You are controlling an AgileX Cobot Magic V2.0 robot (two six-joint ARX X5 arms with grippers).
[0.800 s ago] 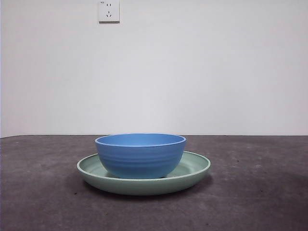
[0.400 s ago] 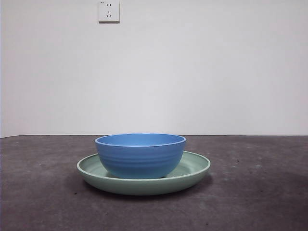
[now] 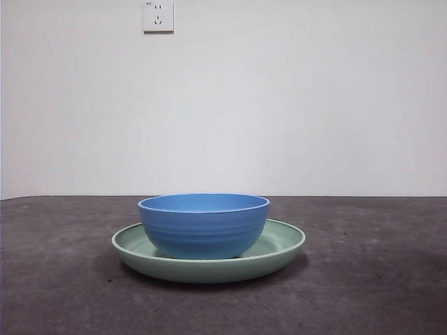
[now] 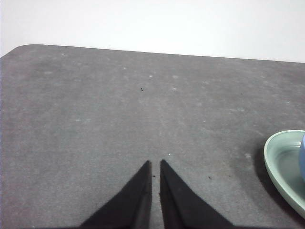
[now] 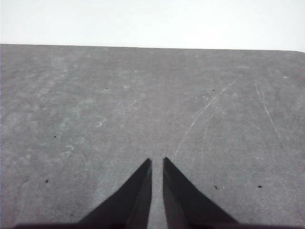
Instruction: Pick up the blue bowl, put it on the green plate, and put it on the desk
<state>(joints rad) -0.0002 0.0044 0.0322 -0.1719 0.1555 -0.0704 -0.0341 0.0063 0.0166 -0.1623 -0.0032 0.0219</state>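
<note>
A plain white wall with a socket (image 3: 158, 15) is standing behind the desk (image 3: 377, 279), whose dark speckled top is filling the foreground. On it the green plate (image 3: 279, 246) is lying flat, and the blue bowl (image 3: 203, 225) is sitting upright in its middle, touching the plate's floor. Neither arm is showing in the front view. The left gripper (image 4: 155, 164) is hovering over bare desk with its jaws pressed nearly together, the plate's rim just entering its view at one side; the right gripper (image 5: 157, 162) is likewise drawn close, over desk alone. The bowl is looking rigid, light and matte, so probably not slippery, though its ridged wall is curving inward toward the base. The likeliest hold is a pinch across the rim, one jaw inside and one outside; the shallow plate may be dragged along if the lift is crooked.
</note>
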